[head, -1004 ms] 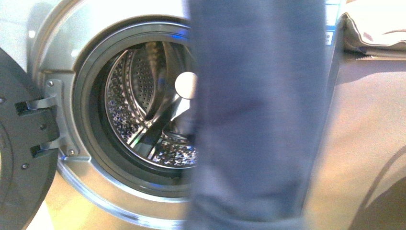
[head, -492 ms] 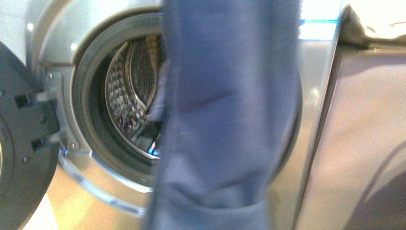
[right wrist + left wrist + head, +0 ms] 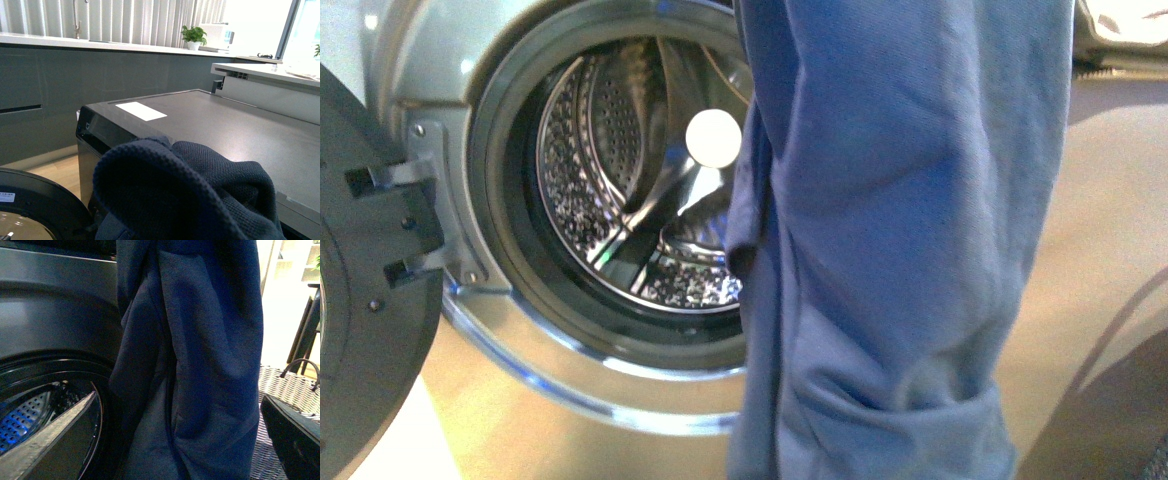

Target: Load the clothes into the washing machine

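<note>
Clothes [image 3: 900,240] hanging outside washing machine [image 3: 470,60], draped across right side of porthole; door [image 3: 360,330] swung open at left. Left gripper [image 3: 178,400] spread wide, 2 fingers [image 3: 50,440] flanking fabric. Right gripper buried under bunched knit, grip impossible to tell.

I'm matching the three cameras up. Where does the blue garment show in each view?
Front view: the garment hangs over the right half, in front of the washing machine.
Left wrist view: the garment fills the middle, beside the porthole.
Right wrist view: the garment is bunched close to the camera.
Shared landmark: the round porthole, seen in the front and left wrist views.
</note>
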{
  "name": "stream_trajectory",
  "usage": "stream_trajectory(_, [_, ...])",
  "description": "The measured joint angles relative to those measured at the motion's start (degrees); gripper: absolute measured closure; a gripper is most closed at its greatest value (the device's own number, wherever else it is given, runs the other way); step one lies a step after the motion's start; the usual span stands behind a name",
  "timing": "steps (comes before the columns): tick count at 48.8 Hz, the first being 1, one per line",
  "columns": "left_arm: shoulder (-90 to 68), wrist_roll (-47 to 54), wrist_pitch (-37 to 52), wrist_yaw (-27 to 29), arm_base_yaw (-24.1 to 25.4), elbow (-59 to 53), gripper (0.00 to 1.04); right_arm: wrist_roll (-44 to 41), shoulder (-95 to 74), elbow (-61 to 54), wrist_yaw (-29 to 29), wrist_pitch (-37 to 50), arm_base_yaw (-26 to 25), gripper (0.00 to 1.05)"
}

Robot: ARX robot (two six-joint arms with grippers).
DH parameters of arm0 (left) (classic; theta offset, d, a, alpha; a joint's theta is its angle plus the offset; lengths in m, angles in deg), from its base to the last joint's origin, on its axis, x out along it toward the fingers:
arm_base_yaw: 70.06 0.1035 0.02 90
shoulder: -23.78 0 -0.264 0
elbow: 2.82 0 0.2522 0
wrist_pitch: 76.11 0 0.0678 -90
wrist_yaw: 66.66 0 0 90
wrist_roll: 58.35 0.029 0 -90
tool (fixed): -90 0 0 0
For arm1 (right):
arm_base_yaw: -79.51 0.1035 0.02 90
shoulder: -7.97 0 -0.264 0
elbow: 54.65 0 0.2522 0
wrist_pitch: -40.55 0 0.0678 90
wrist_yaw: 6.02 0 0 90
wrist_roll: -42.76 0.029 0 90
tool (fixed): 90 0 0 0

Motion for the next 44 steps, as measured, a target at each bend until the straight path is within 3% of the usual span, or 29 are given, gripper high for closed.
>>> stream_trajectory(5, [-4.3, -2.5, 5.4, -2.8, -0.3, 1.4, 0.06, 0.0, 0.0, 0.0, 0.0, 0.0, 0.0, 1.01])
stream_trajectory(12, [-8.0, -1.3, 3.4, -3.9, -2.7, 2.8, 0.06, 0.0, 0.0, 0.0, 0.0, 0.0, 0.0, 1.01])
stream_trajectory(20, [-12.1, 2.0, -0.2, -2.6, -6.0, 5.2, 0.06, 0.0, 0.0, 0.0, 0.0, 0.0, 0.0, 1.01])
stream_trajectory(44, [-17.9, 2.7, 1.8, 2.0, -14.4, 10.6, 0.06, 0.0, 0.0, 0.0, 0.0, 0.0, 0.0, 1.01])
